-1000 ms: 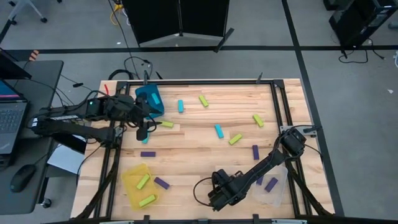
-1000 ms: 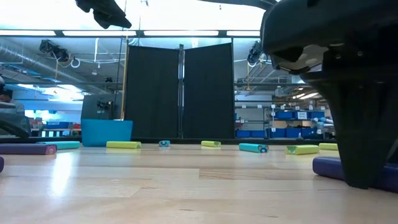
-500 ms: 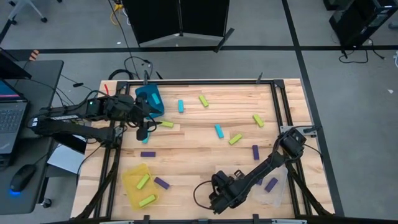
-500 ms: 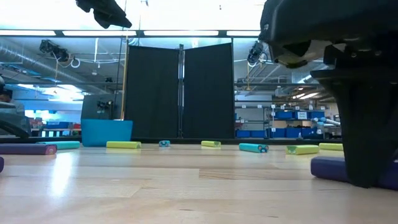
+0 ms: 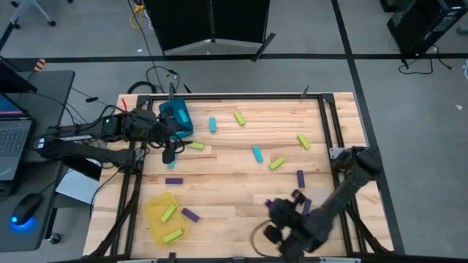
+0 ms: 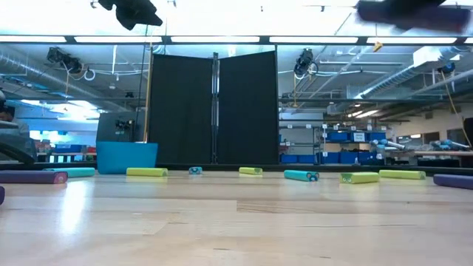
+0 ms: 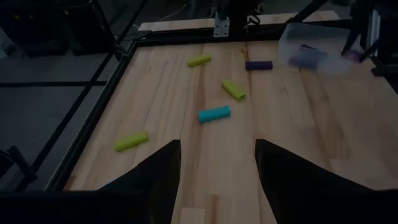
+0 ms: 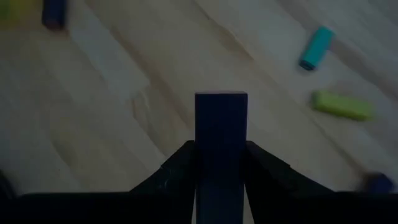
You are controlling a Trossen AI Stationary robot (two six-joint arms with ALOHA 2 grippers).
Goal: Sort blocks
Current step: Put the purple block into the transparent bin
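Observation:
Small cyan, lime and purple blocks lie scattered flat on the wooden table (image 5: 234, 183). My right gripper (image 5: 278, 213) hovers above the table's near edge, left of the clear bin (image 5: 324, 213), shut on a purple block (image 8: 221, 124). In the low view that block (image 6: 414, 15) shows high up, far above the tabletop. My left gripper (image 5: 168, 155) hangs open beside the teal bin (image 5: 177, 118), touching nothing. Its wrist view shows a cyan block (image 7: 214, 114) and lime blocks (image 7: 233, 89) ahead of its open fingers (image 7: 158, 180). My right gripper pinches the purple block between its two fingers (image 8: 180, 168), which lie on its two long sides. The block runs along the fingers, and its free end (image 8: 221, 99) sticks out past the fingertips. It is lifted clear of the table.
A yellow bin (image 5: 151, 210) at the near left holds two lime blocks (image 5: 168, 213). Purple blocks (image 5: 190, 215) lie beside it, and another purple block (image 5: 300, 178) lies near the clear bin. A black metal frame (image 5: 322, 124) borders the table, with cables at the far left.
My right gripper has risen from the tabletop with the purple block, which was resting on the wood and is now lifted clear. It has also shifted toward the table's right, nearer the clear bin. In the low view it has climbed almost out of the picture.

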